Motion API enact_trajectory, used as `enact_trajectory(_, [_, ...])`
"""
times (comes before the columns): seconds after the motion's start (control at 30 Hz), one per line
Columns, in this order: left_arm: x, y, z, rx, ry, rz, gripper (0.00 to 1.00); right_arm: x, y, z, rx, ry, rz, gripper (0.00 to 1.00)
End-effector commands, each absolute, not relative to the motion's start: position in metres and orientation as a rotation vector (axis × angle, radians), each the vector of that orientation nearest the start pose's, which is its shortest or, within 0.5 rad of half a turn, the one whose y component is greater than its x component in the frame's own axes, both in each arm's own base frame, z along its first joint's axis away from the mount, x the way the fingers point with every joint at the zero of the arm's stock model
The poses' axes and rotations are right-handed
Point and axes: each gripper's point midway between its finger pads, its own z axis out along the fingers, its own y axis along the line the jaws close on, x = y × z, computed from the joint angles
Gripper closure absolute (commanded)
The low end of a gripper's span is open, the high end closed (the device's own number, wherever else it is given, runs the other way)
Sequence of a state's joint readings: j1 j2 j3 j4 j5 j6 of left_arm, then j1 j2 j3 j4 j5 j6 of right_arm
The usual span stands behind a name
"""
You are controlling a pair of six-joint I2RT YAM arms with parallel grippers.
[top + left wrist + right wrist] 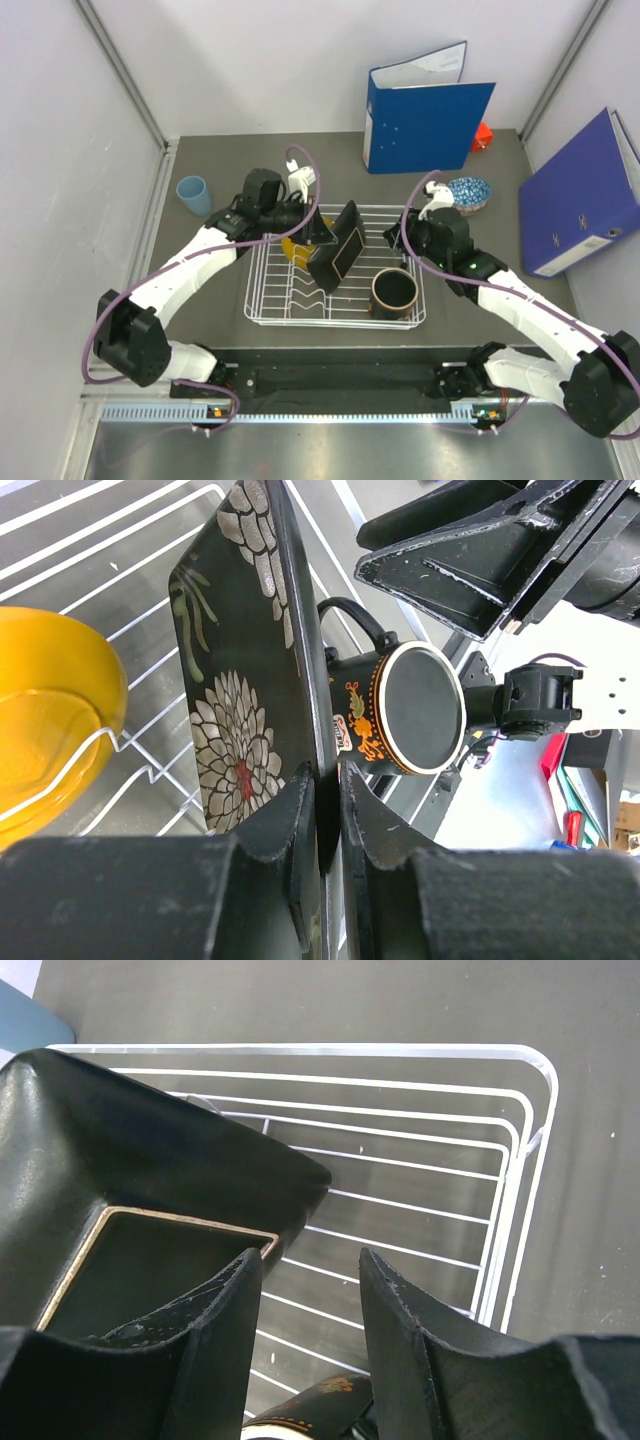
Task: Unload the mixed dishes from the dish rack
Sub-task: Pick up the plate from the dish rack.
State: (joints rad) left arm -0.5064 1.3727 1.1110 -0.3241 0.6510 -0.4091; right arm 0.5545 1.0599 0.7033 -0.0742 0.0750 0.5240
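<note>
The left gripper (325, 785) is pressed together on one edge of the black square plate (338, 250), pinching the rim between both fingers. The plate stands on edge near the centre of the dish rack (275, 292), tilted, with its floral upper face toward the small yellow dish (55, 700) and its copper-lined underside toward the right arm. An edge grasp suits a plate standing among the wavy dividers: the flat faces offer no purchase, and an upward lift should clear the wires. The left arm runs from the lower left of the overhead frame diagonally up to the rack's upper left corner, with the wrist angled in toward the plate.

The right gripper (310, 1260) is spread and holds nothing. It hovers over the right half of the rack, just beside a corner of the plate, with its arm folded in from the lower right.

The dark brown mug (394, 292) sits in the rack's lower right corner. The light blue cup (194, 194) and the speckled bowl (468, 192) rest on the tabletop (210, 290) outside the rack, at upper left and upper right. By this layout, three dishes remain to unload.
</note>
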Motion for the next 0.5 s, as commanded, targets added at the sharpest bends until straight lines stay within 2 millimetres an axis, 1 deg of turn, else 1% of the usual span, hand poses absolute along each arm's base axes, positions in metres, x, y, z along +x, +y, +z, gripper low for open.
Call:
enact_trajectory(0.0, [0.274,-0.284,0.261,0.576,2.034,-1.167,1.0,0.302,0.203,0.202,0.001,1.991,0.661,0.56])
enact_trajectory(0.03, [0.275,-0.285,0.269,0.571,2.008,-1.171,1.0,0.302,0.202,0.203,0.001,1.987,0.66,0.56])
enact_trajectory(0.07, [0.276,-0.285,0.281,0.573,1.976,-1.17,1.0,0.302,0.203,0.205,0.001,1.986,0.663,0.55])
enact_trajectory(0.2, [0.277,-0.286,0.314,0.583,1.897,-1.167,1.0,0.302,0.205,0.218,0.015,1.965,0.689,0.55])
enact_trajectory(0.23, [0.278,-0.286,0.325,0.586,1.869,-1.163,1.0,0.301,0.206,0.224,0.013,1.955,0.703,0.55])
enact_trajectory(0.3, [0.279,-0.286,0.338,0.59,1.837,-1.158,1.0,0.301,0.207,0.237,0.019,1.931,0.725,0.55])
enact_trajectory(0.33, [0.279,-0.287,0.351,0.598,1.807,-1.162,1.0,0.3,0.208,0.244,0.017,1.919,0.738,0.54])
enact_trajectory(0.4, [0.281,-0.288,0.358,0.602,1.795,-1.167,1.0,0.299,0.208,0.258,0.016,1.893,0.752,0.54])
enact_trajectory(0.43, [0.28,-0.289,0.366,0.607,1.78,-1.173,1.0,0.297,0.207,0.264,0.016,1.879,0.757,0.54])
enact_trajectory(0.47, [0.28,-0.29,0.367,0.61,1.778,-1.18,1.0,0.297,0.207,0.27,0.015,1.872,0.762,0.54])
